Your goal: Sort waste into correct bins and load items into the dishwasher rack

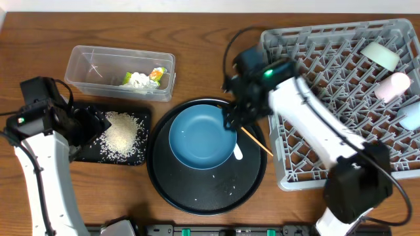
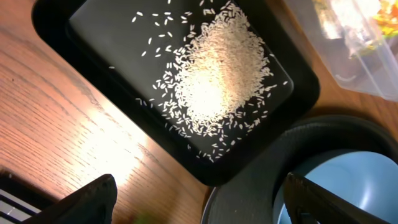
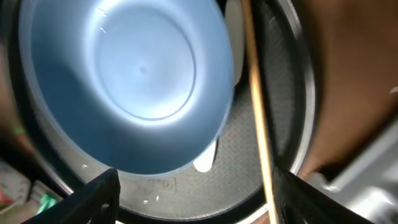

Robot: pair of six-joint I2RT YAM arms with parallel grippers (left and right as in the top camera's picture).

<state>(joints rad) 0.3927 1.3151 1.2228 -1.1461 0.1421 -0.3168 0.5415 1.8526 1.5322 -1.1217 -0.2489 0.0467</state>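
Left gripper point(image 2: 199, 190) wide, nothing between the fingers, over the black tray's point(image 2: 81, 37) edge — rice point(image 2: 214, 74) heaped in that tray. Right gripper point(image 3: 198, 186) wide above the plate point(image 3: 124, 81) on the round tray point(image 3: 289, 99) — chopstick point(image 3: 256, 112) and spoon point(image 3: 208, 160) lie at the plate's rim.

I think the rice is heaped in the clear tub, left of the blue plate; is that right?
Not quite: the rice is heaped in the shallow black tray, left of the blue plate, as the overhead view shows. The clear tub holds a tissue and wrapper.
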